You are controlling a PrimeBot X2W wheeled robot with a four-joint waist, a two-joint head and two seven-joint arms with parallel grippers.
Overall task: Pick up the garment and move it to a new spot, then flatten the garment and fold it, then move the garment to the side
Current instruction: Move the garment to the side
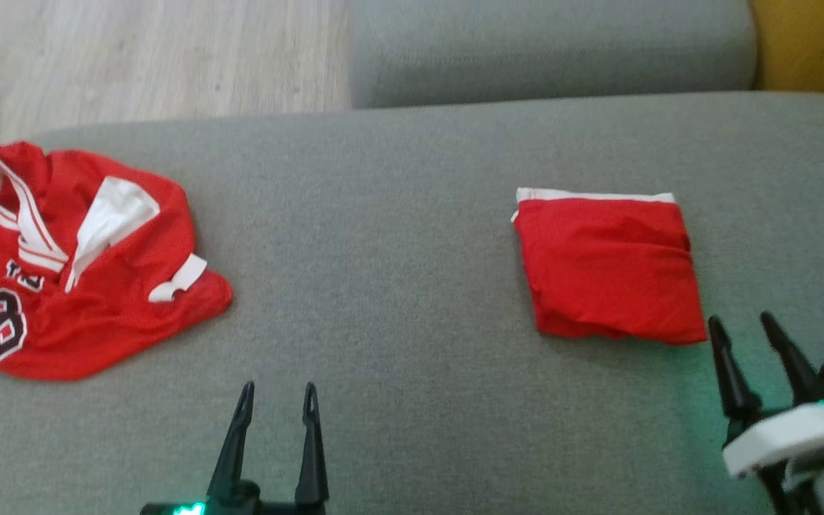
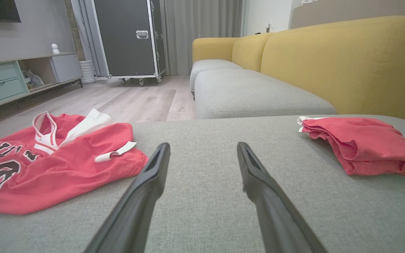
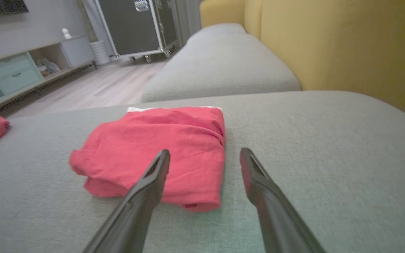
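2 tools spread wide, empty — left tool (image 1: 278,387) | right tool (image 1: 741,317) beside folded garment (image 1: 609,268)

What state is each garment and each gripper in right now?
red jersey: crumpled, unfolded, lying at the left of the cushion, not held.
folded red garment: folded into a compact rectangle, lying at the right, not held.
left gripper: jaws open, empty, over bare cushion.
right gripper: jaws open, empty, close to the folded red garment's near corner.
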